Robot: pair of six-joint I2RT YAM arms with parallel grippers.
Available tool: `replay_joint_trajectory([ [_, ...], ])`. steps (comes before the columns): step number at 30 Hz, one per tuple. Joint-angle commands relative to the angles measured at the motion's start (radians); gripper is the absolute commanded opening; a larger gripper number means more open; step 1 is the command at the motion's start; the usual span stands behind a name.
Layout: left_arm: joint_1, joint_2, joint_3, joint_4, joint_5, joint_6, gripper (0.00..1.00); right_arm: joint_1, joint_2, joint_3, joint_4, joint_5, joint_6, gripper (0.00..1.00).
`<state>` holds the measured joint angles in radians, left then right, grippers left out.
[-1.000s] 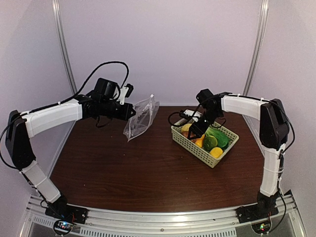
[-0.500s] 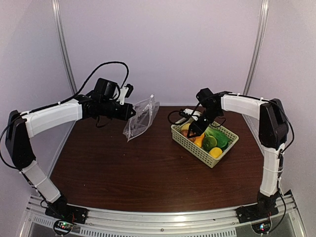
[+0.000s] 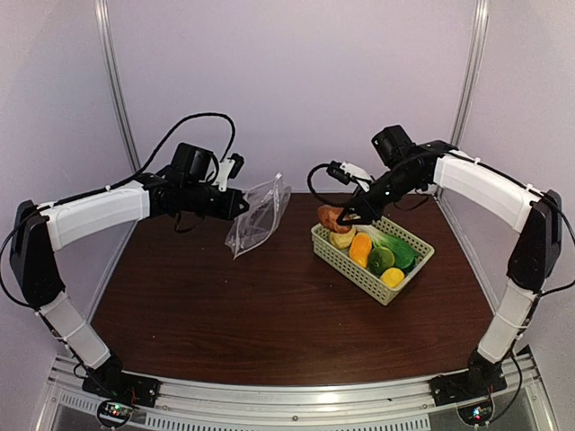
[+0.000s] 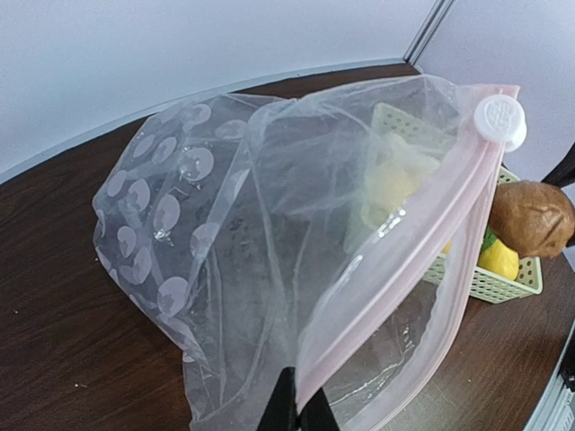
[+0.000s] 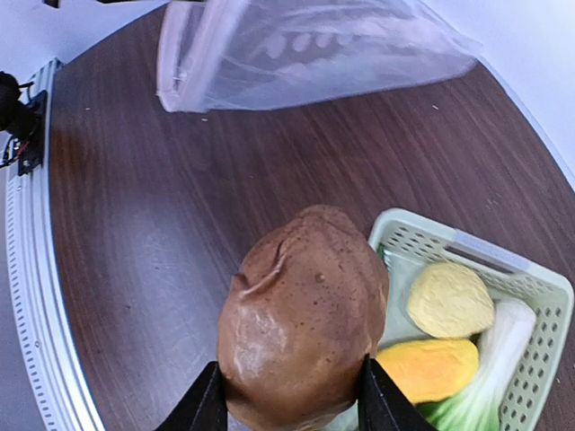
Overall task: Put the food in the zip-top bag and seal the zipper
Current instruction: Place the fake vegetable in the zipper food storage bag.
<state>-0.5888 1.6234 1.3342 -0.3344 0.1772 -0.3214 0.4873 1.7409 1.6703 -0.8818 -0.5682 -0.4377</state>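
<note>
the right fingers [image 3: 349, 215] are clamped on a brown piece [image 5: 305, 314] of the food, gripping it across its narrow width. its long axis points out ahead of the wrist. it hangs in the air over the far-left end of the pale green basket [image 3: 370, 272], where the rest of the food lies: lemons, an orange piece, a dark green vegetable and a leek.

the left fingers [image 4: 296, 409] are pinched tight on one lip of the zip-top bag [image 4: 207, 242], holding it up over the far left of the tabletop [image 3: 252, 314]. whether its bottom corner touches the wood cannot be told. the zipper [image 4: 404, 269] runs as a long pink strip from that pinch up to a white slider [image 4: 499, 118]. the mouth gapes beside it and faces the basket.

so the bag lies to the left of the brown piece, across a gap of bare wood, and the right arm is the one that carries. the move likely needs the piece sent leftward with its long axis lined up along the zipper's length, so it slips between the two lips rather than catching on the pink edge. only one lip is held, so the free lip may sag shut.
</note>
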Motion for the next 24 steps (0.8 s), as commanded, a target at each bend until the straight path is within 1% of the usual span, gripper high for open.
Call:
replay_joint_trajectory([
  [1,0.010,-0.011,-0.036,0.061,0.033,-0.014,0.00,0.103,0.045,0.100,-0.032,-0.143,0.002,0.30],
  [5,0.010,-0.007,-0.036,0.061,0.033,-0.015,0.00,0.182,0.095,0.219,-0.052,-0.197,0.009,0.30],
  [8,0.010,-0.004,-0.037,0.062,0.029,-0.015,0.00,0.220,0.141,0.302,-0.052,-0.252,0.051,0.30],
  [13,0.010,-0.019,-0.037,0.066,0.044,-0.026,0.00,0.245,0.187,0.312,0.090,-0.278,0.222,0.29],
  [15,0.010,-0.034,-0.042,0.078,0.051,-0.034,0.00,0.244,0.201,0.316,0.140,-0.255,0.279,0.28],
  [17,0.012,-0.055,-0.050,0.089,0.058,-0.044,0.00,0.244,0.212,0.326,0.165,-0.208,0.297,0.28],
  [24,0.017,-0.124,-0.074,0.129,0.080,-0.057,0.00,0.225,0.247,0.358,0.177,-0.022,0.333,0.29],
])
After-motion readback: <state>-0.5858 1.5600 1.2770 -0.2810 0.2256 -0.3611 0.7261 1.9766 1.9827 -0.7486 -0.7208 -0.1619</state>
